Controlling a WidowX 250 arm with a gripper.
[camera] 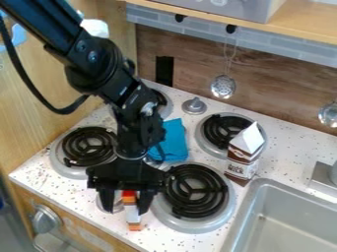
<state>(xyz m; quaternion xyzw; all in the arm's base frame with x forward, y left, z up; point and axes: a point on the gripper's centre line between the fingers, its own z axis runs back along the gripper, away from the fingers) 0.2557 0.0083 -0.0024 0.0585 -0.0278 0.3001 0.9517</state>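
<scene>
Jaws wide about a slim striped block (133, 216), the black gripper (125, 205) hangs beside a coiled burner (195, 191), near the speckled counter's (79, 196) front edge, a crumpled blue cloth (173, 141) behind, a peaked carton (243, 155) by the smooth metal sink (289, 216).

We see a brown wood-grain wall (191, 69) behind the counter (299, 147), with a band of grey-blue tiles (260, 44) above it and a pale wooden shelf (306, 30) over that. A black panel (164, 70) sits low on the wall near the counter's back left corner. Along the left edge we see a light wooden side wall (29, 83). Below the front edge, a silver knob (46, 219) juts from a wooden front (85, 232). Bright light whitens the speckled counter.
</scene>
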